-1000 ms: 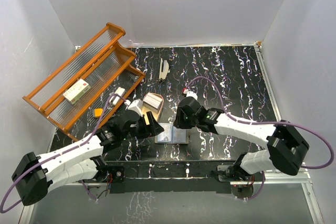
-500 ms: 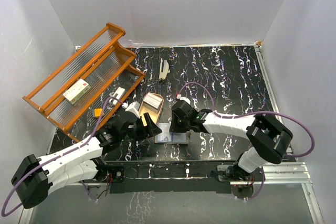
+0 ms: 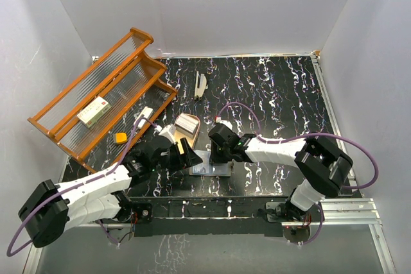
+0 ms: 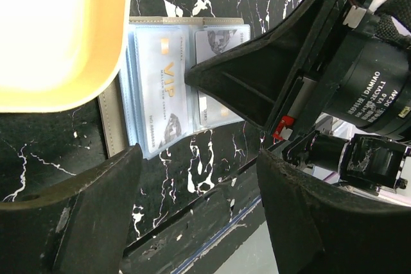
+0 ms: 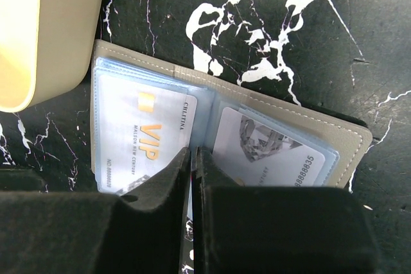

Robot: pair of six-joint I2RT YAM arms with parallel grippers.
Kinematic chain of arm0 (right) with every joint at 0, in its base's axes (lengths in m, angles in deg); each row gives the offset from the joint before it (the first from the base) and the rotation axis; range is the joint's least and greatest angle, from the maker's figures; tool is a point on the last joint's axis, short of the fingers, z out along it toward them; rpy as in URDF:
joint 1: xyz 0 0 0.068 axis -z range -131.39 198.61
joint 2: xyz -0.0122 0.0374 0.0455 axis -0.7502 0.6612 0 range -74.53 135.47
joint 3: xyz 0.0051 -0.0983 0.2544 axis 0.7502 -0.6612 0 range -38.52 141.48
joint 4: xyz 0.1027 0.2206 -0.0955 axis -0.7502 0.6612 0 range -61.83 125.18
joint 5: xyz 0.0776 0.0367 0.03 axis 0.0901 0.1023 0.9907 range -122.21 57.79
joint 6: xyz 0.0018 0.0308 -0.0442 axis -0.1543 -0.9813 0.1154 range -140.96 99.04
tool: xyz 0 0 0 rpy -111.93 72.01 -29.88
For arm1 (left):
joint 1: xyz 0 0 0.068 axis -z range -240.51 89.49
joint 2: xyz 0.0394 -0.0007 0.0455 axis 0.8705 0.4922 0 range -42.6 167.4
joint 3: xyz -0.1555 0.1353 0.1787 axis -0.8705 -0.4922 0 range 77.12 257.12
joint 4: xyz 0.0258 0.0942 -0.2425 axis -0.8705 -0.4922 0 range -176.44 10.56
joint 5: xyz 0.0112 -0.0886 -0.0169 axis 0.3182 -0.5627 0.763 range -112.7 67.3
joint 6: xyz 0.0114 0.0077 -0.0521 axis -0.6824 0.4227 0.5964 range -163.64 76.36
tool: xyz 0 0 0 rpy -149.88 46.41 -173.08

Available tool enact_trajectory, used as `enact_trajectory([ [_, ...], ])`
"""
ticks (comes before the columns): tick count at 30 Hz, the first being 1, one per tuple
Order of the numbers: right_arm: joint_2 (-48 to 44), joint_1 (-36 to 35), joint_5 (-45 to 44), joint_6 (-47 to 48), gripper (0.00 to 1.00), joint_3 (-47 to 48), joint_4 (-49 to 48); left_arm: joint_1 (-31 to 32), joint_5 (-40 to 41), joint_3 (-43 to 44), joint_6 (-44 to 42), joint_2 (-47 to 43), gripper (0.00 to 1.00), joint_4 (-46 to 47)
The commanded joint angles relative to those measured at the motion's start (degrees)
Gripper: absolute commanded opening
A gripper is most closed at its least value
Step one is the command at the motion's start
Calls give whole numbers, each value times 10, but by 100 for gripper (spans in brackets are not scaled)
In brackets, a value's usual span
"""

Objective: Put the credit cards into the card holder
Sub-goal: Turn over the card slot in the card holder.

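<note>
- card holder point(image 3: 210, 170) lies open and flat on the bench point(image 3: 282, 94), between the two end effectors
- right end effector point(image 5: 192, 158): jaws closed together, tips down on the card holder's centre fold, between its two sleeve pages; can't tell whether a sleeve edge is pinched in there
- left end effector point(image 4: 199, 178): jaws wide apart and holding nothing, sitting at the left side of the card holder with its fingers point(image 4: 77, 222) low over the bench
- credit cards already in the card holder: VIP card point(image 5: 151, 139) under the clear left sleeve, second card point(image 5: 270, 152) under the right sleeve, both lying flat
- tan tray point(image 3: 177, 122) sits just beyond the card holder's far-left corner; can't tell if they touch
- card stack point(image 3: 189, 126) stands on edge in the tan tray, showing as pale stripes
- orange rack point(image 3: 96, 104) is well to the far left of the card holder, tilted, with a white box point(image 3: 94, 111) lying on it
</note>
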Motion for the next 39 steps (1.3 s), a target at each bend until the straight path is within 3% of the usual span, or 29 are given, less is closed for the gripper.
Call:
enact_trajectory([
  [1,12,-4,-25,-3,3,-4,-4,-2,-9,-4,-3,13,70,30],
  [39,12,-4,-23,-2,3,-14,-13,-2,-53,-28,-3,91,69,154],
])
